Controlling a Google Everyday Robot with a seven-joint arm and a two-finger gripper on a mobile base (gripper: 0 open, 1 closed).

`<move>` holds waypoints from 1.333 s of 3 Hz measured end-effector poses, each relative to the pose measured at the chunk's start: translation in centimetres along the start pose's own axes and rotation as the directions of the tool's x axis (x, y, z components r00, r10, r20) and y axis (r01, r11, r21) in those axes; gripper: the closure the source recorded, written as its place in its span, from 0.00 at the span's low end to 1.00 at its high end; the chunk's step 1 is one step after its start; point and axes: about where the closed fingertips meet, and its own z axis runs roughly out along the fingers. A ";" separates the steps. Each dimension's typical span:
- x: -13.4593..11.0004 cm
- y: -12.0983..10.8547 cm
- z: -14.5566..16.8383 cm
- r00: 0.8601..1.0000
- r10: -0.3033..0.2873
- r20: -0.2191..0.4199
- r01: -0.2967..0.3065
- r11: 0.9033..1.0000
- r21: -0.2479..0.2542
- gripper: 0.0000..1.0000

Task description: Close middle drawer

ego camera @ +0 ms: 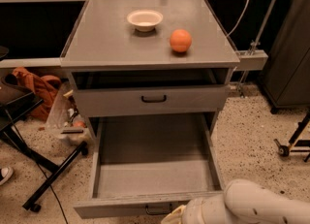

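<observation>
The middle drawer (155, 174) is plain grey, its loop handle (157, 212) black. The pale cream gripper (173, 216) sits at the bottom edge, by the drawer's front. The grey surface (106, 43) carries an off-white bowl (145, 19) and a bright orange fruit (180, 40). The floor (252, 136) is speckled beige.
</observation>
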 end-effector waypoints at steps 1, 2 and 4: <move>0.4 -0.2 0.8 1.000 0.014 0.009 -0.014 1.000 0.003 1.00; 0.4 -0.2 0.8 1.000 0.014 0.009 -0.014 1.000 0.003 1.00; 1.9 -2.4 4.0 0.998 0.016 0.058 -0.013 0.999 -0.052 1.00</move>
